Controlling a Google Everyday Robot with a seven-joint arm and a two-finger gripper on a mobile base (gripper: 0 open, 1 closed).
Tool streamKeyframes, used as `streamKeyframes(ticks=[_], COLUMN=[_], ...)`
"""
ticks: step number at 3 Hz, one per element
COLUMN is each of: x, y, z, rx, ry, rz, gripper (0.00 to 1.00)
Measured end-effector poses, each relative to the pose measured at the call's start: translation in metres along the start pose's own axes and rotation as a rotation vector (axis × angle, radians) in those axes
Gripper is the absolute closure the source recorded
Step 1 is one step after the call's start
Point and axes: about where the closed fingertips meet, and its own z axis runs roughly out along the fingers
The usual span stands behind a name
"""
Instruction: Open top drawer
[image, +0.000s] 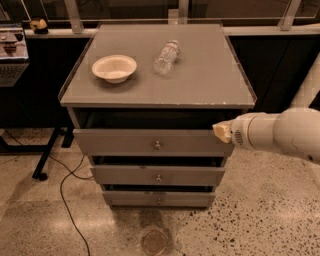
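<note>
Nothing readable is showing on any surface. The tool is hanging at the upper right front corner of the top drawer.

Lab-like workspace — terrazzo floor, loose cable, laptop at left; gripper at right end of top drawer.

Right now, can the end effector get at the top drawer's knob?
Probably yes: the end effector is at the right end of the top drawer front, and nothing stands between it and the knob at centre.
</note>
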Motion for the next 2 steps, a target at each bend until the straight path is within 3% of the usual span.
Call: streamKeyframes(ticks=[2], x=[0.011], y=[-0.004], z=[0.034], rx=[0.042], ry=[-0.067], rz=[0.070], gripper=[1.00])
